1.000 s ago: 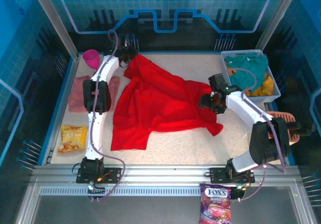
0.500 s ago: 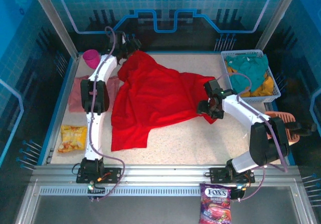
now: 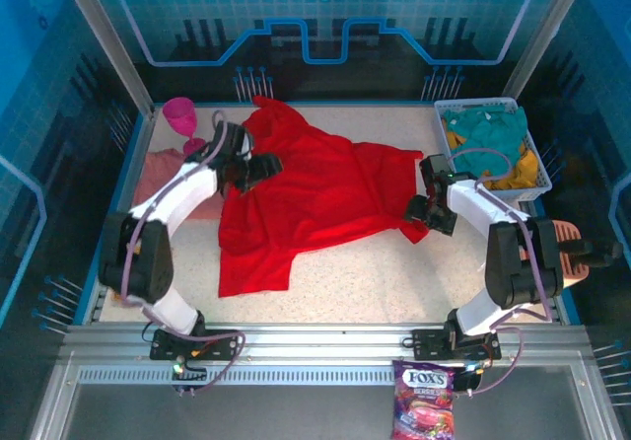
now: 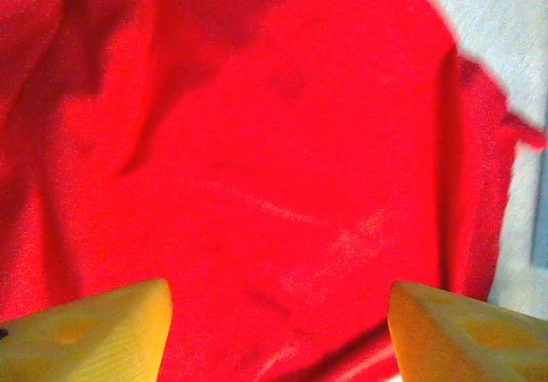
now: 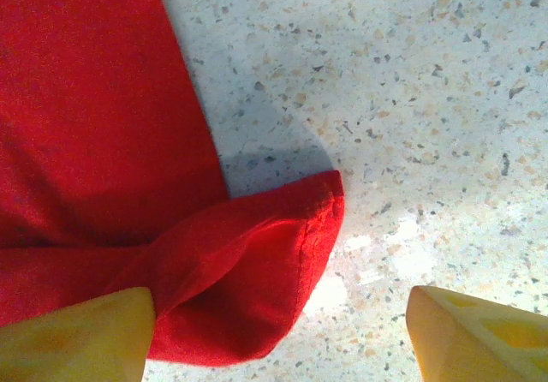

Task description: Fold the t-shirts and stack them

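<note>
Top external view: the large bright red cloth t-shirt (image 3: pixel 315 198) lies spread and rumpled across the middle of the speckled white table (image 3: pixel 394 272). The left gripper (image 3: pixel 261 167) hangs over the shirt's upper left part, jaws wide. On the left wrist camera its yellow fingers (image 4: pixel 86 331) stand well apart above red cloth, gripping nothing. The right gripper (image 3: pixel 419 213) is at the shirt's right edge, also wide open, with a folded red corner lying between its fingers (image 5: pixel 77 335). The dusty salmon-pink cloth shirt (image 3: pixel 158 174) lies at the table's left side, partly under the left arm.
</note>
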You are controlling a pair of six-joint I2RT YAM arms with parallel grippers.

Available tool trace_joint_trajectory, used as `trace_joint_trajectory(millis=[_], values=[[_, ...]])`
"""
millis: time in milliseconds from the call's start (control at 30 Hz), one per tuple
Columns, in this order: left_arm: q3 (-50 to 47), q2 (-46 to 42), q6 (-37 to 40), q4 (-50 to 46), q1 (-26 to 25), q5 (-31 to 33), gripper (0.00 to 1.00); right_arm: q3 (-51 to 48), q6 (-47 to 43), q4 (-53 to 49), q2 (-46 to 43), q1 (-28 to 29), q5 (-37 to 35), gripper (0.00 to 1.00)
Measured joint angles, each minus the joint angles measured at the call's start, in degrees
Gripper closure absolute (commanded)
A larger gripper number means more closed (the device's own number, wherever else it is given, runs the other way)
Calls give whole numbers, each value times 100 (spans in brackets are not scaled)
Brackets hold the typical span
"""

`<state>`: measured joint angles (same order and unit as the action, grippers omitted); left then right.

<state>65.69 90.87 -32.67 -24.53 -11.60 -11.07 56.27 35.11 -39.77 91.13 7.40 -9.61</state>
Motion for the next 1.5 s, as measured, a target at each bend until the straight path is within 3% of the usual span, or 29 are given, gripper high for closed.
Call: trace_joint_trajectory(millis=[200,433,467,700,900,1000,1100,1133,1167,1200,1233,1267,1500], values=[[-1530,-1047,-70,-595,-431,348,34,127,44,210,588,-160,260,41],[-2597,-2107,-461,-1189,-984,610,38,127,85,380,658,-223,448,93],[-2656,-2151,-494,-1215,-1021,623,38,127,114,372,640,-223,448,97],[-2929,-2184,-693,-1478,-1272,721,38,96,-48,-87,-356,-96,48,100],[-2935,-2074,-793,-1510,-1296,721,38,-330,138,-774,-1725,809,-544,91],[-2935,-2063,-791,-1552,-1296,721,38,-732,446,-1130,-2076,1349,-785,87],[-2935,-2015,-776,-1604,-1296,721,38,-1182,776,-1451,-2238,1493,-879,85],[-2935,-1998,-774,-1628,-1296,721,38,-1305,872,-1537,-2267,1502,-933,77],[-2935,-1976,-774,-1648,-1296,721,38,-1401,977,-1657,-2299,1523,-970,53],[-2935,-1956,-774,-1661,-1296,721,37,-1436,1115,-1801,-2341,1554,-1019,35],[-2935,-1941,-774,-1674,-1296,721,37,-1436,1152,-1878,-2371,1561,-1062,24],[-2935,-1921,-776,-1683,-1296,721,37,-1429,1189,-1917,-2430,1572,-1143,2],[-2935,-1582,-772,-1714,-1309,726,36,-619,614,-1622,-2262,1261,-1226,2]])
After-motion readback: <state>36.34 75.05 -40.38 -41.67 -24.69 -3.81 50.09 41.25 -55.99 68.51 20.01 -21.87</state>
